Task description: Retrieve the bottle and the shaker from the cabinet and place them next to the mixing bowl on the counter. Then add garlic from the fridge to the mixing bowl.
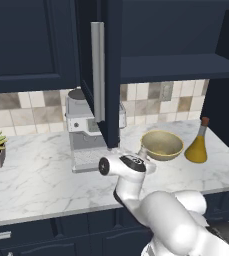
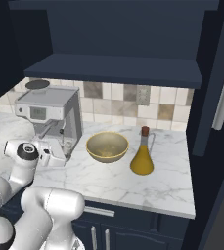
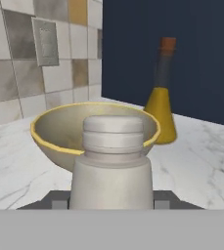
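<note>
The claw (image 3: 111,204) is clamped low on the shaker (image 3: 112,163), a small, rigid, probably light cylinder; its smooth sides could slip, so gripping the wider body below the cap seems right.

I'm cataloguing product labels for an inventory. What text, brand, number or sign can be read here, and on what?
None can be read.
Grey steel coffee machine: its front panel shows only a blur.
Yellow-amber glass bottle: no label.
Pale grey-beige cylindrical shaker: plain.
Tan-yellow round mixing bowl: plain.
</note>
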